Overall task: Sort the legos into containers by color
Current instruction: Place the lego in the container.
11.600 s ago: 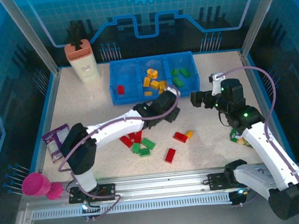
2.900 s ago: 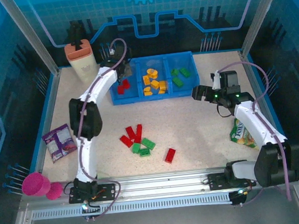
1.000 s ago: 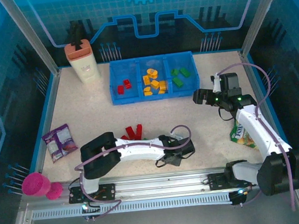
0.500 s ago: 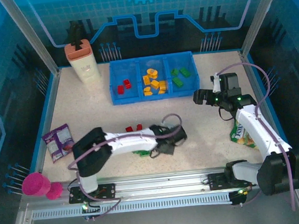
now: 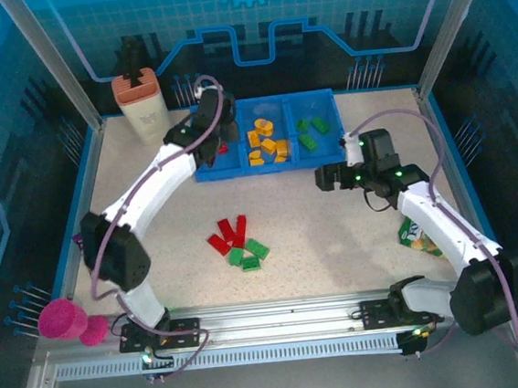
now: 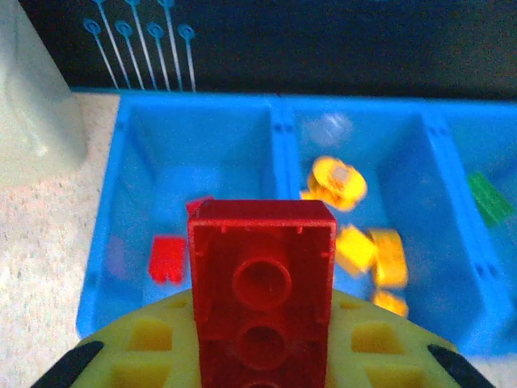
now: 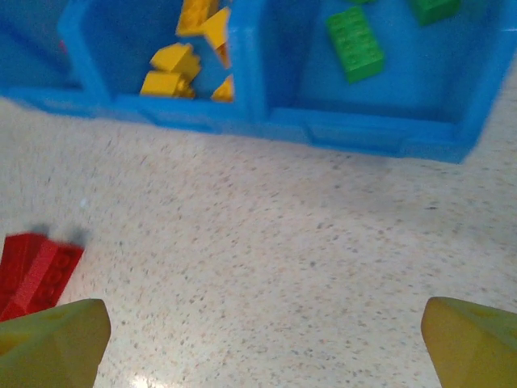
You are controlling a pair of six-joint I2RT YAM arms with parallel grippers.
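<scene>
Red lego (image 6: 262, 275), gripped in left hand (image 6: 262, 360)

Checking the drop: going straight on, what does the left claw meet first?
Probably the tray's left compartment, near its divider, though depth is unclear. The left claw holds a red brick.

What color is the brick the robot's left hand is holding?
Red. The brick shows best in the left wrist view.

the red brick (image 6: 262, 299) runs off the bottom edge and the orange ring (image 6: 338, 179) is blurred
</scene>
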